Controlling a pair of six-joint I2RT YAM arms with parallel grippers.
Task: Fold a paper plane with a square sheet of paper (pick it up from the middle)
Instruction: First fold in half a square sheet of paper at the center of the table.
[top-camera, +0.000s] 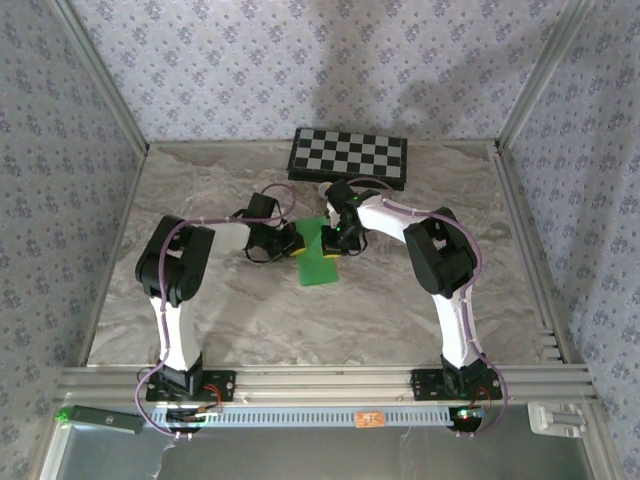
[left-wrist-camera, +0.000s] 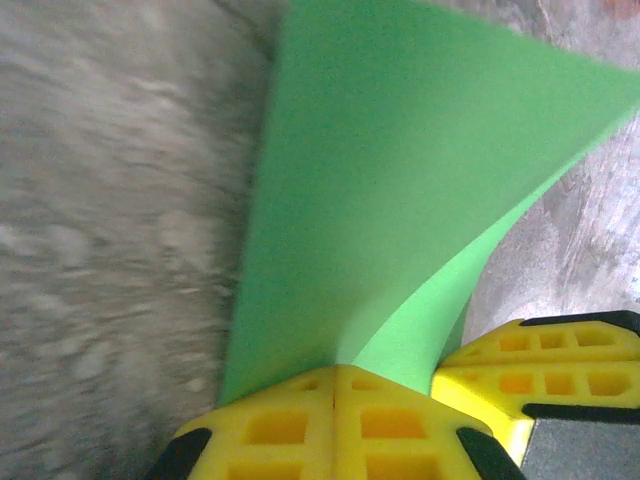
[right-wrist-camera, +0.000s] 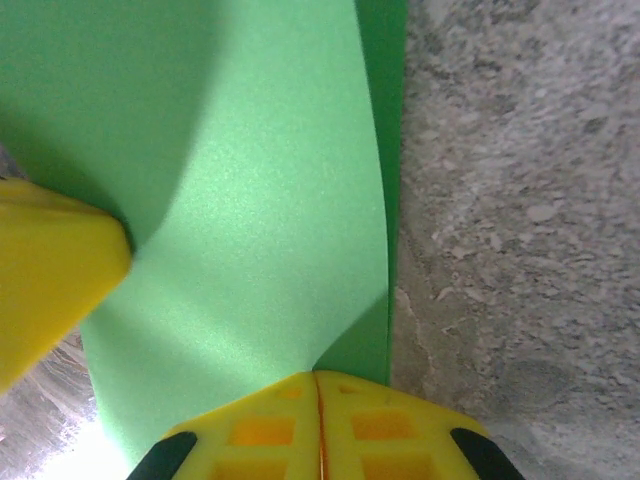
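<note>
The square sheet of paper (top-camera: 318, 262) is bright green and lies mid-table, its far end lifted between both grippers. My left gripper (top-camera: 290, 243) is shut on the paper's left side; in the left wrist view the paper (left-wrist-camera: 380, 180) rises curved from the closed yellow fingertips of the left gripper (left-wrist-camera: 336, 368). My right gripper (top-camera: 341, 238) is shut on the right side. In the right wrist view the paper (right-wrist-camera: 240, 200) bends over a darker lower layer at the pinch of the right gripper (right-wrist-camera: 317, 375). The grippers sit close together. The paper plane is out of view.
A black-and-white checkered board (top-camera: 348, 157) lies at the back of the marble table (top-camera: 230, 320), just behind the grippers. Wallpapered walls and aluminium posts close in the left, right and back. A metal rail (top-camera: 330, 385) runs along the near edge.
</note>
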